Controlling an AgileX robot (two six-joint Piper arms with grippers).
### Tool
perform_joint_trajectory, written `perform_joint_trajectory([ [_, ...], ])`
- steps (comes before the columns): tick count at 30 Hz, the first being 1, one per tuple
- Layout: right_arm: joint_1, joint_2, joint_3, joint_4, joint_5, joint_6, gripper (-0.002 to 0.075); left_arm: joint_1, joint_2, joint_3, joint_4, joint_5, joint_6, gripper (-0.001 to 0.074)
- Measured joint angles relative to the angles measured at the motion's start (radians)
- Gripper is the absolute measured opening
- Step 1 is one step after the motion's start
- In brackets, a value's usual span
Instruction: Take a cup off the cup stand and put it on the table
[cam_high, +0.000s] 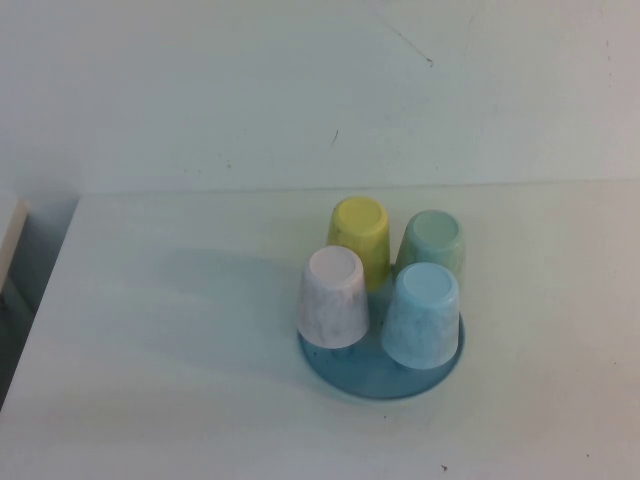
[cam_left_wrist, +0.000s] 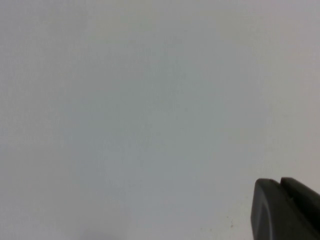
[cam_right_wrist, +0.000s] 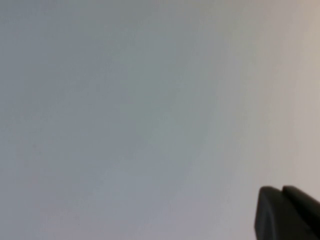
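Your light-blue cup sits upside down on the cup stand, toward the table's near right side, close to the pink cup. Reach carelessly and you'll knock its neighbours or drag the stand. Left gripper and right gripper hover over bare tabletop; both are shut and empty.

Bare test bench, lab-like setup. Plain white worktop against a blank white wall across the upper frame. Sole props: cup stand with four plastic cups, right of center. No household clutter.
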Motion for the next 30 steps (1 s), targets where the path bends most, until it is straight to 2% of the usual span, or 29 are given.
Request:
perform_joint_trajectory([
  [5, 0.0, 0.0, 0.0, 0.046, 0.031, 0.0, -0.0003, 0.0, 0.0, 0.0, -0.002, 0.025, -0.011, -0.0002],
  [11, 0.0, 0.0, 0.0, 0.046, 0.106, 0.0, -0.0003, 0.0, 0.0, 0.0, -0.004, 0.009, -0.188, -0.0002],
  [16, 0.0, 0.0, -0.118, 0.046, 0.469, 0.011, -0.0003, 0.0, 0.0, 0.0, 0.102, 0.027, -0.396, -0.0002],
  [20, 0.0, 0.01, -0.291, 0.039, 0.798, -0.015, -0.0003, 0.0, 0.0, -0.074, 0.225, 0.233, -0.51, -0.0002],
  [25, 0.0, 0.149, -0.478, 0.074, 1.118, -0.153, -0.0003, 0.0, 0.041, -0.258, 0.291, 0.473, -0.498, -0.0002],
  [30, 0.0, 0.377, -0.607, 0.283, 1.372, -0.452, -0.0003, 0.0, 0.2, -0.363, 0.236, 0.613, -0.361, -0.0002],
])
